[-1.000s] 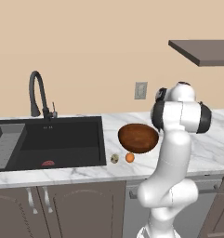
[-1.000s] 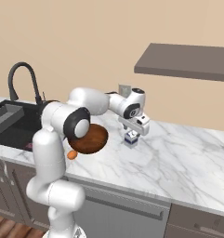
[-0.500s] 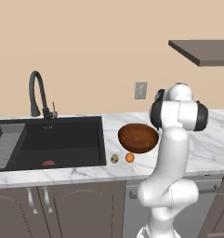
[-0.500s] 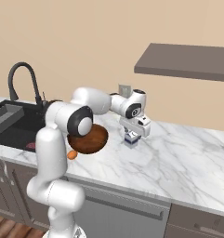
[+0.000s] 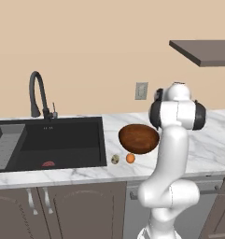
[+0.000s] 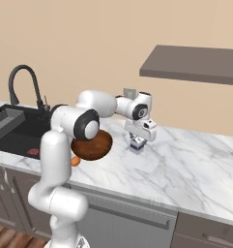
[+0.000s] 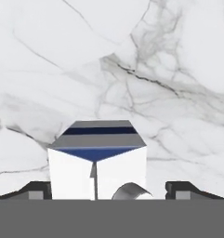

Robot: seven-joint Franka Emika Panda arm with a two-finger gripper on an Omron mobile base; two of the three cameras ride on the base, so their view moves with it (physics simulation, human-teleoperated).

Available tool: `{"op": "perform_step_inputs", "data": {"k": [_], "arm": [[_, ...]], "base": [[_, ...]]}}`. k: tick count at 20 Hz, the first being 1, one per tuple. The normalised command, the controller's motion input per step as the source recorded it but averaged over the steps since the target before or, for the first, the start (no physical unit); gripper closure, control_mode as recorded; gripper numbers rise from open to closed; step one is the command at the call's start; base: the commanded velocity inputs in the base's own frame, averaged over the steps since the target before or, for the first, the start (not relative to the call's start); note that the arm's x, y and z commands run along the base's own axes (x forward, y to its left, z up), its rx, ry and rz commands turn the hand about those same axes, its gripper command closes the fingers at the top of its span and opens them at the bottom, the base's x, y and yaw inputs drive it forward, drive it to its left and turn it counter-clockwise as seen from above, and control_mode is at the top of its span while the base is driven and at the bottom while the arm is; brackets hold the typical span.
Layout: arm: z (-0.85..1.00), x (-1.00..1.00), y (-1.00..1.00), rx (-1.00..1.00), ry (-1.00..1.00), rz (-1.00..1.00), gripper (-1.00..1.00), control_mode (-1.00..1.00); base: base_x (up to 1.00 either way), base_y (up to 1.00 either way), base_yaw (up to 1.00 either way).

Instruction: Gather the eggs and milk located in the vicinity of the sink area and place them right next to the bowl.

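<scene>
Standing upright on the counter [image 6: 195, 160] mid-depth, the milk [image 6: 137, 143] sits near the bowl [image 6: 93, 145]; the gripper [image 6: 139, 137] straddles it, jaws wide, not visibly pinching, presumably ready to grasp.

White arm [image 6: 57, 160] – dark joints, rounded segs, small dark fingertips.

A rendered home kitchen: a white marble worktop [image 5: 86, 175] with a recessed black sink [image 5: 48, 142] and gooseneck faucet [image 5: 38, 93], dark wood cabinet doors [image 5: 62, 212] below, a wall outlet [image 5: 141, 90], and a floating shelf [image 6: 190, 65].
</scene>
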Motion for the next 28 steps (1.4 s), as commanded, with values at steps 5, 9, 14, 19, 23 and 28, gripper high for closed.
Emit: {"op": "perform_step_inputs", "data": {"k": [5, 9, 14, 19, 23, 28], "arm": [[-0.14, -0.06, 0.03, 0.00, 0.24, -0.08, 1.00, -1.00], [-0.10, -0.22, 0.00, 0.00, 0.17, -0.10, 1.00, -1.00], [0.00, -0.47, 0.14, 0.00, 0.01, -0.12, 1.00, -1.00], [0.00, -0.59, 0.36, 0.00, -0.15, -0.16, 1.00, -1.00], [0.00, -0.17, 0.53, -0.03, -0.34, -0.18, 1.00, -1.00], [0.00, 0.01, 0.38, -0.09, -0.46, -0.13, 1.00, -1.00]], "base": [[0.00, 0.00, 0.00], [0.00, 0.00, 0.00], [0.00, 0.00, 0.00], [0.00, 0.00, 0.00], [0.00, 0.00, 0.00], [0.00, 0.00, 0.00]]}}
